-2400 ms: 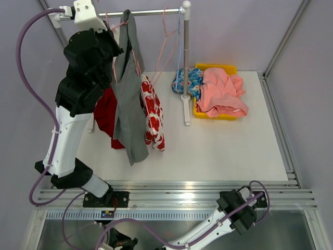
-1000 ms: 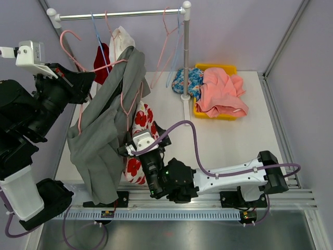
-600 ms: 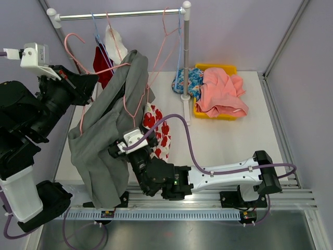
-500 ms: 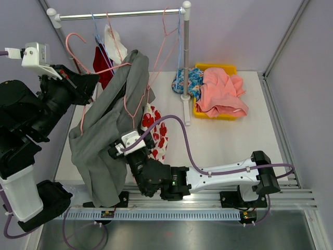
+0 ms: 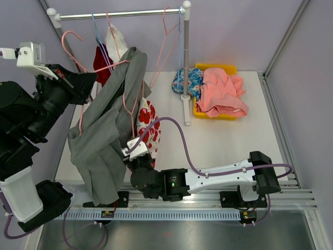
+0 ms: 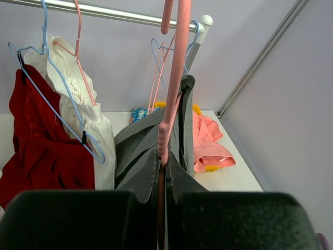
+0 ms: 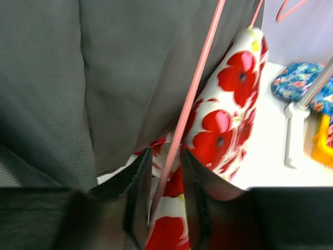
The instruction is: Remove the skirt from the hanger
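Observation:
My left gripper (image 5: 89, 78) (image 6: 163, 156) is shut on a pink wire hanger (image 5: 125, 99) (image 6: 174, 78), held off the rail at the table's left. A grey garment (image 5: 104, 135) (image 7: 130, 62) drapes over the hanger. A white skirt with red poppies (image 5: 148, 122) (image 7: 234, 104) hangs beside and behind it. My right gripper (image 5: 131, 152) (image 7: 165, 153) is low under the clothes, its jaws apart on either side of a pink hanger wire (image 7: 200, 78). The floral cloth lies just behind the wire. The jaws do not touch the wire.
A metal rail (image 5: 130, 13) on a white post (image 5: 185, 62) carries a red garment (image 5: 104, 57) and a white one (image 5: 117, 39) on a pink hanger, plus bare hangers. A yellow tray (image 5: 204, 115) holding pink cloth (image 5: 221, 91) and a blue patterned cloth (image 5: 187, 80) lie at the back right.
The left arm has pulled the hanger with its clothes off the rail towards the near left. The right arm has swung in under them, and its gripper has slid left and nearer, astride the wire.

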`<action>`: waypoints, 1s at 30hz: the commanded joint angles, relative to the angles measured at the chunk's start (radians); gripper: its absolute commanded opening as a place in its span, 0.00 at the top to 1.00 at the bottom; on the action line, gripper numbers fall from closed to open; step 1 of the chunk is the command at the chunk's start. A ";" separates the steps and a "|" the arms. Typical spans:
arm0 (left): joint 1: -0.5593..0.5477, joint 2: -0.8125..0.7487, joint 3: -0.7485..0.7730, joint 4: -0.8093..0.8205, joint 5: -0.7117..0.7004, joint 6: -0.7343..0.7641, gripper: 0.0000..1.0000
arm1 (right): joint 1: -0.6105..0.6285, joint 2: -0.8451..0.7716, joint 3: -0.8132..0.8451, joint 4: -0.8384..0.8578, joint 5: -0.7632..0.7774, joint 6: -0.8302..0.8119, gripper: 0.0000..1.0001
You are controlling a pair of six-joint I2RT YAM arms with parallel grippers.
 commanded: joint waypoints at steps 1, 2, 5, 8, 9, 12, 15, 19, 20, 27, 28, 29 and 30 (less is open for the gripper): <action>-0.002 -0.017 0.041 0.188 0.013 -0.018 1.00 | -0.010 -0.041 -0.002 -0.110 -0.003 0.217 0.67; -0.002 -0.017 0.041 0.187 0.011 -0.017 1.00 | -0.010 -0.033 0.004 -0.116 -0.020 0.222 0.75; -0.002 -0.020 0.033 0.184 0.003 -0.015 1.00 | -0.010 -0.010 0.027 -0.135 -0.026 0.227 1.00; -0.002 -0.032 0.004 0.185 -0.003 -0.009 1.00 | -0.008 -0.025 0.027 -0.110 -0.025 0.199 1.00; -0.002 -0.041 -0.007 0.188 -0.006 -0.009 1.00 | -0.008 -0.031 0.027 -0.090 -0.025 0.189 1.00; -0.002 -0.067 -0.093 0.207 -0.009 -0.010 1.00 | -0.008 -0.067 0.031 -0.020 -0.013 0.072 1.00; -0.002 -0.107 -0.232 0.250 -0.020 -0.020 1.00 | -0.002 -0.104 0.057 0.063 0.001 -0.062 1.00; -0.002 -0.154 -0.421 0.320 -0.032 -0.043 1.00 | 0.016 -0.145 0.088 0.224 0.013 -0.257 1.00; -0.002 -0.159 -0.450 0.340 -0.032 -0.047 1.00 | 0.024 -0.156 0.094 0.261 0.015 -0.299 1.00; -0.002 -0.175 -0.633 0.411 -0.079 -0.032 1.00 | 0.099 -0.156 0.154 0.576 0.050 -0.682 1.00; -0.002 -0.170 -0.660 0.417 -0.084 -0.021 1.00 | 0.126 -0.153 0.153 0.627 0.067 -0.736 1.00; -0.002 -0.158 -0.673 0.429 -0.090 -0.017 1.00 | 0.143 -0.150 0.151 0.682 0.078 -0.797 1.00; -0.002 -0.152 -0.685 0.434 -0.095 -0.014 1.00 | 0.159 -0.145 0.147 0.824 0.090 -0.941 1.00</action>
